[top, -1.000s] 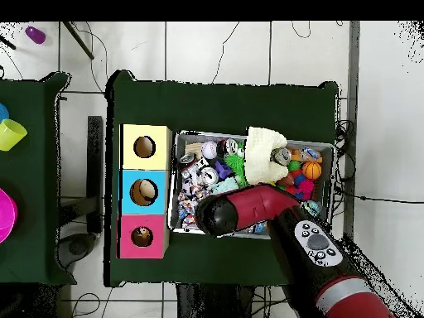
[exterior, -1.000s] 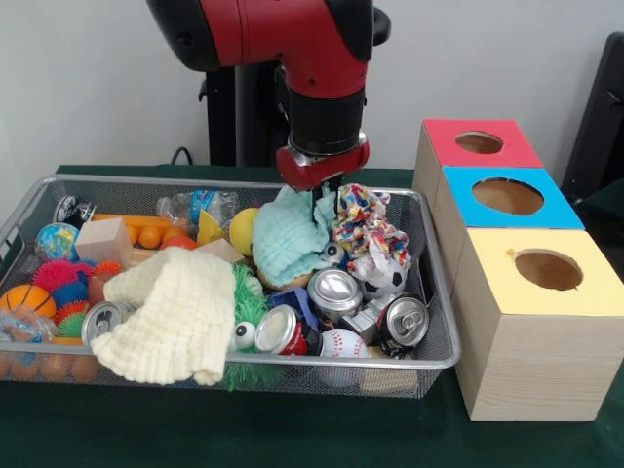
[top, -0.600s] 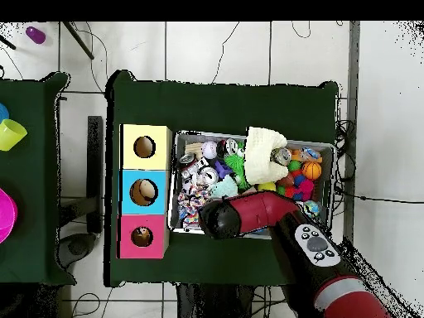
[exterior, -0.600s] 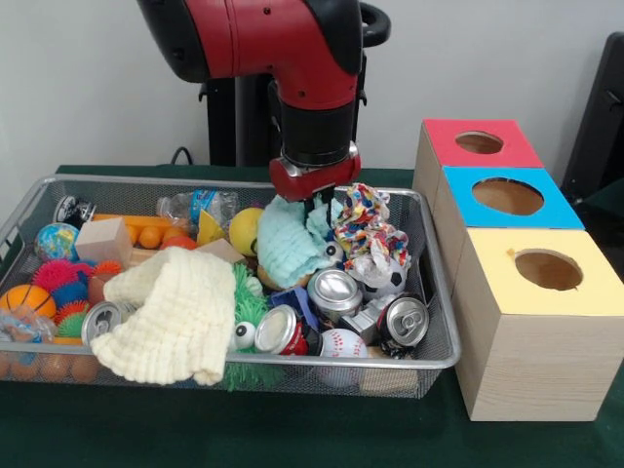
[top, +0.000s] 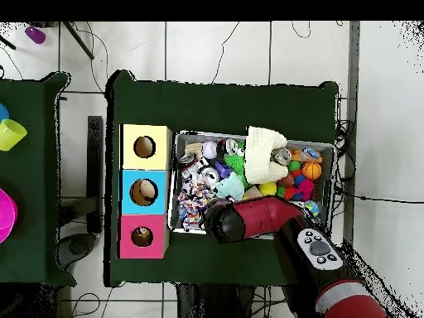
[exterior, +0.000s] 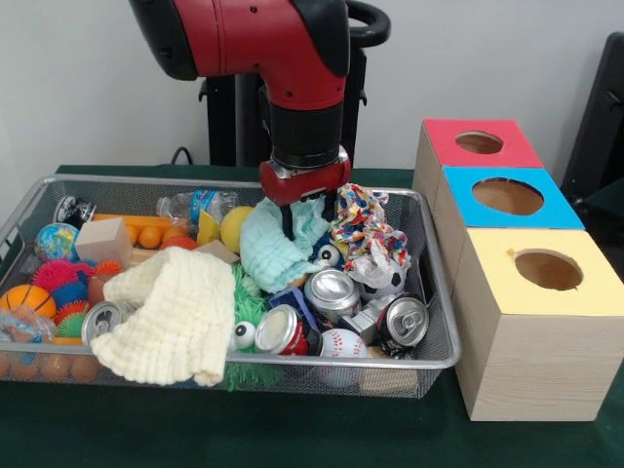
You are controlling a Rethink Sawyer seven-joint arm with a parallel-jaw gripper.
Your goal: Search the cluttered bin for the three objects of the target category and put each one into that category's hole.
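Observation:
My gripper (exterior: 307,216) hangs low over the back right of the wire bin (exterior: 234,181), open over a teal cloth (exterior: 273,255) that bunches up between its fingers and drapes over the clutter. Right beside it lies a multi-coloured patterned cloth (exterior: 366,229). A cream knitted cloth (exterior: 171,312) covers the bin's front left. Three wooden boxes stand right of the bin, each with a round hole: red (exterior: 478,144), blue (exterior: 507,198), yellow (exterior: 546,273). From overhead the arm (top: 257,219) hides the gripper; the teal cloth (top: 233,187) peeks out past it.
Drink cans (exterior: 333,291) (exterior: 402,320) (exterior: 281,331) lie at the bin's front right with a baseball (exterior: 343,343). Spiky balls (exterior: 60,276), a wooden block (exterior: 102,239), a plastic bottle (exterior: 200,207) and a yellow ball (exterior: 234,226) fill the left and back.
The arm has shifted left along the bin, and the gripper has opened over the teal cloth.

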